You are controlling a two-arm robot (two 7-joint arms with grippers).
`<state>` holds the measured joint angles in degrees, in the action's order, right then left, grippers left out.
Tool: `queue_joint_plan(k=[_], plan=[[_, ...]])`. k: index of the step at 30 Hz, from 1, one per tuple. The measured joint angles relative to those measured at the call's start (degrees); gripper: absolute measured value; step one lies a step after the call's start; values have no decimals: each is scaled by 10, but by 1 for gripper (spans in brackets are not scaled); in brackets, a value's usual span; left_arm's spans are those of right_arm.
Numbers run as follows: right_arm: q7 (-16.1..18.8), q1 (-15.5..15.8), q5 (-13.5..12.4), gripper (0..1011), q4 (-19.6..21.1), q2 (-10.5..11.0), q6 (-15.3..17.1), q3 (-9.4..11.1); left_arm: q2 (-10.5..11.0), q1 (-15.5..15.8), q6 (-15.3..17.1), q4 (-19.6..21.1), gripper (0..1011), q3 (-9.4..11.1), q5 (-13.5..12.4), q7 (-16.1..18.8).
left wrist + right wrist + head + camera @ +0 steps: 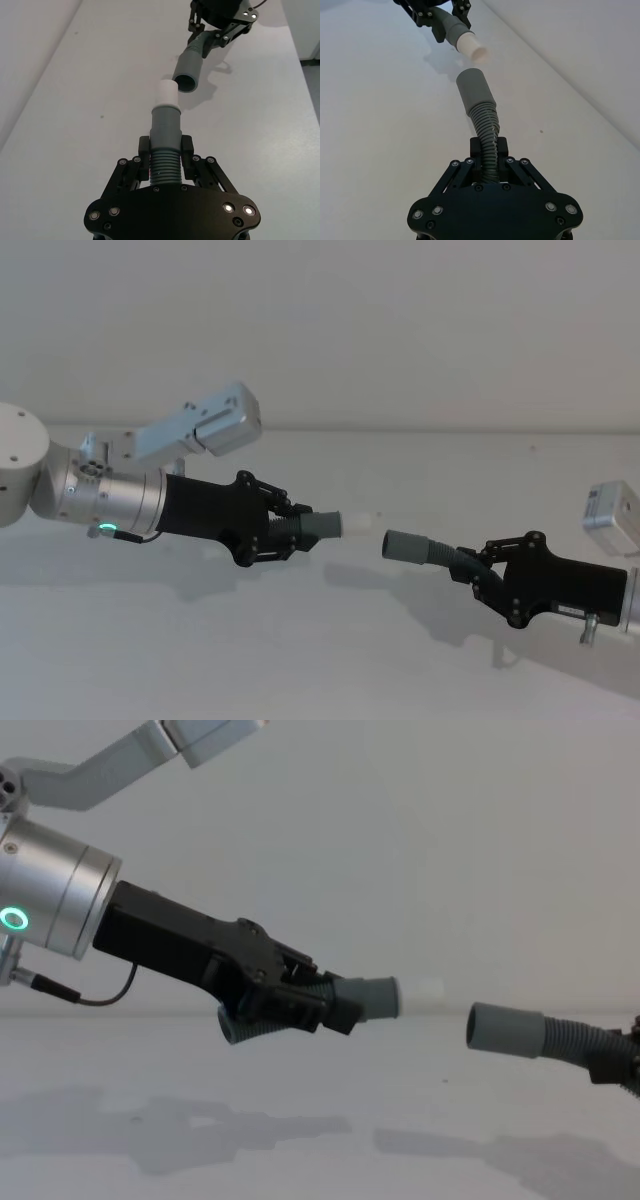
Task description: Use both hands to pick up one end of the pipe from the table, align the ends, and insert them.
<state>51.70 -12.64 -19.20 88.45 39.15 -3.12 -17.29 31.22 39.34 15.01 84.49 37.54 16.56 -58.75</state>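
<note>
My left gripper [287, 531] is shut on the back end of the short pipe piece's grey cuff, held above the white table [200, 640]. The short piece's grey cuff [320, 525] and pale narrow tip [357, 521] point right. My right gripper [482, 571] is shut on the longer ribbed hose [488, 127], whose open grey cuff [405, 545] points left. A small gap separates the two ends, and the pale tip [166, 92] sits just short of the open cuff mouth [186, 72], slightly off its line. From the chest, the left cuff [365, 997] faces the right cuff [505, 1030].
A plain pale wall rises behind the table's far edge [400, 430]. Silver camera housings sit on the left wrist [215, 420] and right wrist [612, 515]. Faint shadows of both arms lie on the white surface below.
</note>
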Motion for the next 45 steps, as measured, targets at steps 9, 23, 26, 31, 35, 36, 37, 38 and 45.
queue_joint_plan(k=[9, 23, 26, 31, 35, 36, 37, 38, 45], plan=[[0, -2, 0, 156, -1, 4, -6, -4, 1, 7, -1, -6, 345, 11, 4, -13], [-5, -6, -1, 156, 0, 11, -6, -11, 2, 12, -4, -13, 345, 21, 10, -18], [-6, -6, -2, 156, 1, 12, -6, -12, 2, 14, -5, -14, 345, 23, 11, -18], [-8, -8, -3, 156, 1, 13, -4, -15, 1, 16, -5, -17, 345, 26, 12, -18], [-10, -10, -4, 156, 1, 13, -3, -18, 0, 19, -5, -19, 345, 28, 13, -17], [-10, -10, -4, 156, 0, 13, -3, -18, 0, 19, -5, -20, 345, 29, 13, -17], [-10, -11, -4, 156, 0, 14, -2, -19, 0, 20, -5, -21, 345, 29, 14, -17], [-11, -12, -5, 156, 0, 14, -2, -19, -1, 20, -5, -22, 345, 30, 14, -16], [-12, -15, -6, 156, -1, 14, 0, -24, -3, 25, -5, -28, 345, 34, 16, -16]])
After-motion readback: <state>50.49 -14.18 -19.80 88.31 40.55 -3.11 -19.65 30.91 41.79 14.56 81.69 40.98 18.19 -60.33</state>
